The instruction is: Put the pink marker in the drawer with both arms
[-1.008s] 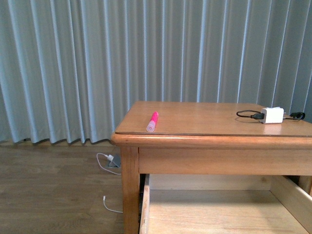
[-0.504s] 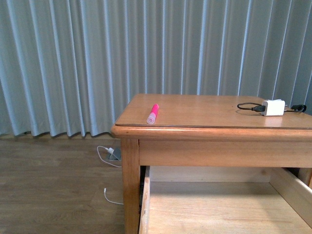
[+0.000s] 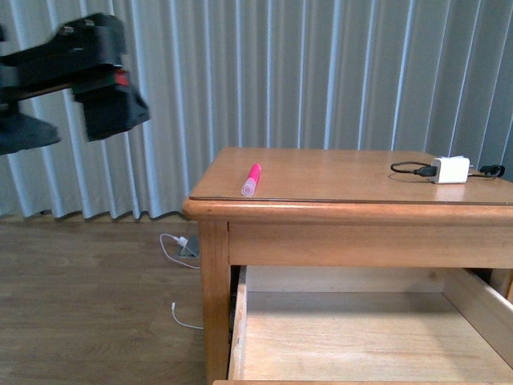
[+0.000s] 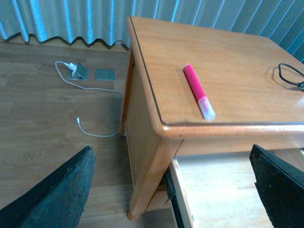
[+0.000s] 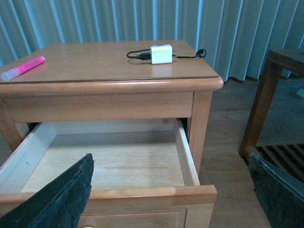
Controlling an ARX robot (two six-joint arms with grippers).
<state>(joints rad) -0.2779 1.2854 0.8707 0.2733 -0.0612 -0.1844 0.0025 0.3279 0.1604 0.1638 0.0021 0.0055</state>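
Pink marker (image 3: 252, 180) by cabinet top's (image 3: 345, 180) front-left corner, lying front-to-back, cap at front edge; drawer (image 5: 187, 156) open; left gripper (image 4: 171, 148), right gripper (image 5: 171, 157) spread.

The left arm (image 3: 76, 72) hangs raised and blurred; left fingers (image 4: 61, 190) and right fingers (image 5: 61, 194) spread wide.

no text, label, brand, number or sign can be read in any view. no print can be made out on the pink marker (image 3: 252, 179) or the white charger block (image 3: 450, 169). only a blurred red patch (image 3: 120, 78) is seen on the left arm (image 3: 84, 56).
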